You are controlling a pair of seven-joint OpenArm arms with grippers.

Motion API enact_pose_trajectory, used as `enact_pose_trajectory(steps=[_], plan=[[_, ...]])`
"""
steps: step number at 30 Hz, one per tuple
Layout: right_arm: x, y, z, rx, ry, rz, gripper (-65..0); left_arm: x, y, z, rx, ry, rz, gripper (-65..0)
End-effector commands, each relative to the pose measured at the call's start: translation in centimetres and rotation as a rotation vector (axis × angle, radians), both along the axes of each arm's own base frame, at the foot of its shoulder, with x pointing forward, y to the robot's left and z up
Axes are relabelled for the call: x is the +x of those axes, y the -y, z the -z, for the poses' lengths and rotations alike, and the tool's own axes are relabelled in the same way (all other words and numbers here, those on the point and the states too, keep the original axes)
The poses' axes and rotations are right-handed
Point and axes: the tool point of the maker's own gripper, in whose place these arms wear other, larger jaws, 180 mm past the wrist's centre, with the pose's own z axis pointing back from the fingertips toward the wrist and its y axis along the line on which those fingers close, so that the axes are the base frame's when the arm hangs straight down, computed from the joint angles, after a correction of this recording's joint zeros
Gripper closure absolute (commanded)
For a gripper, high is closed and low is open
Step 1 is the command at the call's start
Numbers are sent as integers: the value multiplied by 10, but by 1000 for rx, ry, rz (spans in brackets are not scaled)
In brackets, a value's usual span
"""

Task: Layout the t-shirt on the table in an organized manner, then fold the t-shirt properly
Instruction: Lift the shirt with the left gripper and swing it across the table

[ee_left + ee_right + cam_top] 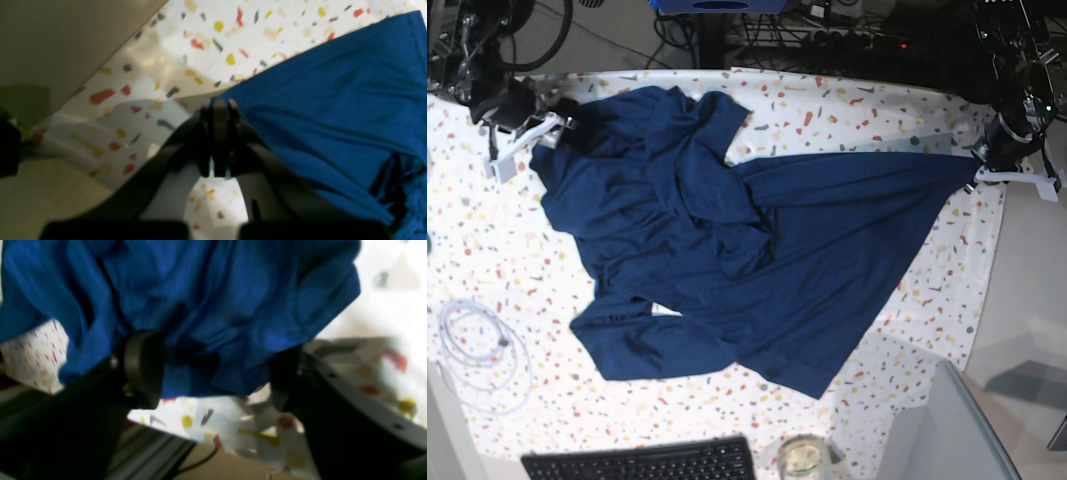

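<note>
The dark blue t-shirt (757, 240) lies crumpled across the speckled table (907, 110), bunched at the back left and pulled out to a point at the right. My left gripper (975, 172) is at that point. In the left wrist view its fingers (220, 133) are shut on the corner of the t-shirt (333, 100). My right gripper (562, 125) is at the shirt's back-left edge. In the right wrist view it (215, 375) stands open, with bunched t-shirt (206, 306) cloth hanging between the two fingers (143, 370).
A coiled white cable (482, 350) lies at the front left. A black keyboard (642, 462) and a glass jar (802, 458) sit at the front edge. A plain grey surface (967, 430) is at the front right. The table's right edge (1005, 260) runs just below the left gripper.
</note>
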Motion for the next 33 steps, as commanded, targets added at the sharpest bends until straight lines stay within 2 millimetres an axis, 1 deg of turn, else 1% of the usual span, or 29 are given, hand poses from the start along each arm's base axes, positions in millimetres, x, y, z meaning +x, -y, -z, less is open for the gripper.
enact_pose_trajectory(steps=[1,4,5,7,9,12,14,15,16,19,21,22,25,28,30,31,33], plan=[[0,5,-1,-15,1,-2,-278,8,-6,-12,33,36,10,0],[3,22,-11,-38,21,40,0,1,-7,-10,35,19,12,0],[3,27,-16,-48,23,44,0,0,-6,-11,38,21,15,0],[3,41,-31,-80,24,45,-26,1,-4,-20,52,37,28,0],[-1,58,-46,-118,13,53,-3,-3,-1,-28,69,44,47,0],[-1,82,-73,-186,18,60,0,1,5,-45,94,80,77,0],[11,94,-89,-227,41,52,0,6,8,-53,102,105,87,0],[20,100,-96,-243,52,40,0,11,12,-54,96,112,99,0],[30,105,-102,-254,64,36,0,20,20,-56,83,125,119,0],[62,121,-118,-266,90,32,0,58,48,-67,17,151,198,0],[86,130,-130,-265,109,25,0,83,66,-80,-21,179,245,0],[99,131,-134,-263,117,9,0,96,75,-87,-37,198,258,0],[134,141,-148,-286,125,-20,0,136,101,-114,-66,275,291,0],[170,150,-168,-317,147,-27,0,172,116,-120,-95,288,320,0],[191,161,-182,-357,176,-29,0,192,124,-123,-108,288,341,0],[204,167,-192,-387,196,-32,0,203,130,-125,-117,293,351,0],[228,174,-208,-442,227,-46,0,227,139,-139,-129,346,346,0]])
